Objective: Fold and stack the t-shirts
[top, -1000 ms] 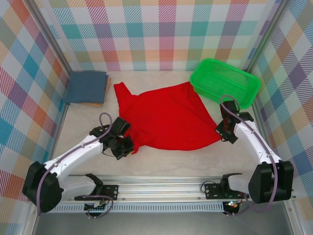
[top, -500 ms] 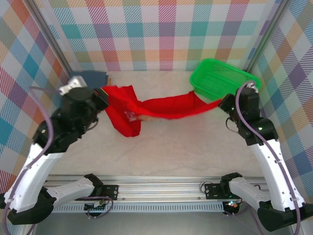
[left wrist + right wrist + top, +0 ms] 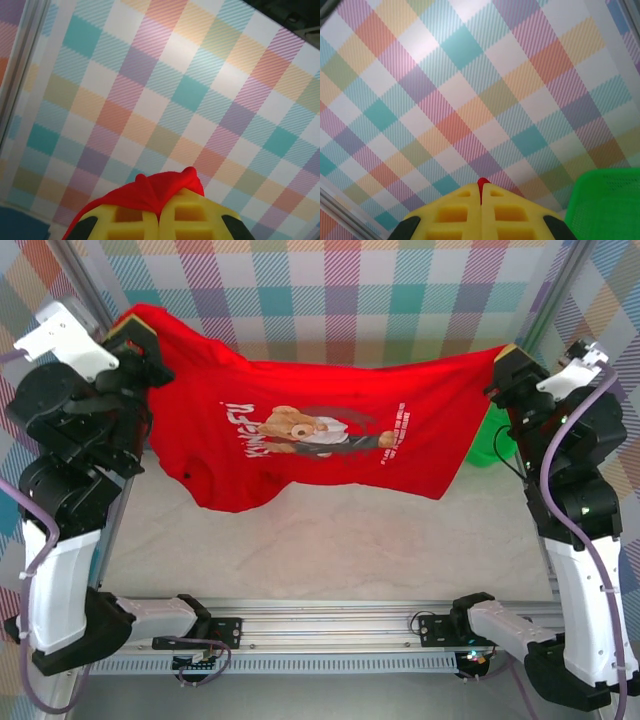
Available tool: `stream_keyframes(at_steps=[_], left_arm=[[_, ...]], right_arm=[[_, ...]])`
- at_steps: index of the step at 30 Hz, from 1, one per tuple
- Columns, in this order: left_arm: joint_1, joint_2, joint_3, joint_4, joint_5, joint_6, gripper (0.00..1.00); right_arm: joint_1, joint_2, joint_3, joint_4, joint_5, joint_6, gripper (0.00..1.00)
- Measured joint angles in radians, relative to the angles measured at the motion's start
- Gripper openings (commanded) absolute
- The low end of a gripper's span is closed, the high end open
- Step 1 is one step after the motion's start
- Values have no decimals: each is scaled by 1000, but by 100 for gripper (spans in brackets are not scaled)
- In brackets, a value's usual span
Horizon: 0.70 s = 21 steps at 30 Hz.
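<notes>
The red t-shirt hangs spread in the air between both arms, high above the table, with its white lettering and bear print facing the top camera. My left gripper is shut on the shirt's upper left corner, and red cloth bunches over its yellow fingertips. At the upper right corner my right gripper is shut too, with a sliver of red pinched between its fingers. A slate-blue patch sits in the bottom left corner of the left wrist view.
The green mesh basket stands at the back right, mostly hidden behind the hanging shirt; its rim shows in the right wrist view. Plaid walls enclose the table on three sides. The rail with the arm bases runs along the near edge.
Both arms rose and pulled apart, lifting the red t-shirt off the table. It went from lying nearly flat to a stretched band to hanging spread with its print showing.
</notes>
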Motion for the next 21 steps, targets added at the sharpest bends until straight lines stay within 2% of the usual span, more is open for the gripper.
stream_keyframes(at_steps=[2,5,10,13,18,21], left_arm=[[46,63,84,-3,26,26,0],[173,185,228,-25,106,13,0],[429,392,368,-68,341,-144,0],[542,520,426,-66,497,-246,0],[629,690,570,-31,699,-375,0],[658,698,597,12,772,-445,0]], right_arm=[[0,30,31,26,-11,-2,0],[0,99,73,61,-32,-2,0],[-13,259,136,136,-92,14,0],[-28,375,189,147,-126,33,0],[-44,507,294,138,-154,43,0],[-56,526,349,131,-159,45,0]])
